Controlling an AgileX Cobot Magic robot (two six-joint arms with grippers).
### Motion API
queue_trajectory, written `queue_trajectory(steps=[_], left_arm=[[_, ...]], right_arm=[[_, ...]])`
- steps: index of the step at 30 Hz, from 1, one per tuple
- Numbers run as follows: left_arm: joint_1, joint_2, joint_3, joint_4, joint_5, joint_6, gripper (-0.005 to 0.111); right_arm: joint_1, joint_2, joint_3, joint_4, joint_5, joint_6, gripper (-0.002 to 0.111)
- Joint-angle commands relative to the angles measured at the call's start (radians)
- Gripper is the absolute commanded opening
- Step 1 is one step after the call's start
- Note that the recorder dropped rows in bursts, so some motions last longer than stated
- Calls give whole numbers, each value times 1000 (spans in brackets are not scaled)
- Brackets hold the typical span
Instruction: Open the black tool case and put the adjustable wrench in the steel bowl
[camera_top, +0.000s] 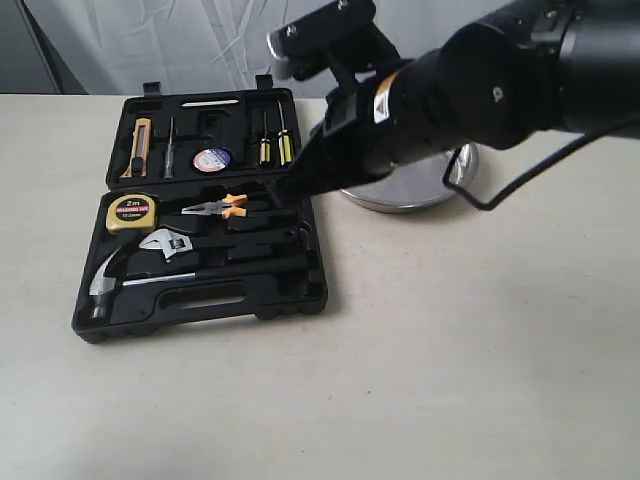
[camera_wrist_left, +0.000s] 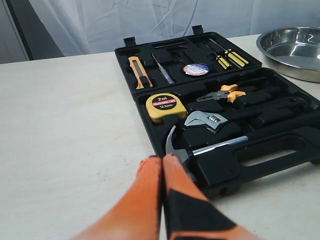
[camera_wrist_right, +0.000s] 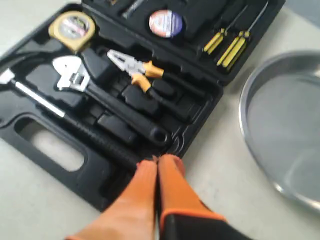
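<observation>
Both grippers are pinched closed on nothing: my left gripper (camera_wrist_left: 162, 161) is held well back from the black tool case (camera_top: 290, 290), pointing toward its hammer (camera_top: 110, 275) corner, my right gripper (camera_wrist_right: 157, 161) over the case's bowl-side edge. Inside the open case, the adjustable wrench (camera_top: 165, 243) lies between tape measure (camera_top: 131, 212) and hammer. Near the case stands the steel bowl (camera_top: 400, 195).

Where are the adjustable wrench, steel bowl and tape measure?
adjustable wrench (camera_wrist_left: 209, 120): left wrist view, silver jaw head.
steel bowl (camera_wrist_left: 295, 49): left wrist view, bare inner floor.
tape measure (camera_wrist_left: 165, 106): left wrist view, yellow top face.
</observation>
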Motion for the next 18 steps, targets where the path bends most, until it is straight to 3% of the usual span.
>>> queue_trajectory(steps=[1,4,9,12,13,18], left_arm=[[-4,-6,5,0,-14,-2,0],[-4,-6,5,0,-14,-2,0],[-4,-6,5,0,-14,-2,0],[-4,-6,5,0,-14,-2,0],[-4,-6,5,0,-14,-2,0],[-4,-6,5,0,-14,-2,0]], right_arm=[[-97,-11,45,152,119,-7,-1],[-283,-11,45,177,290,-26,-1],[-430,-9,35,223,252,-204,-1],[-439,17,-19,467,262,-489,-1],[-425,50,-55,650,304,-655,-1],[-356,170,-164,897,407,-974,-1]])
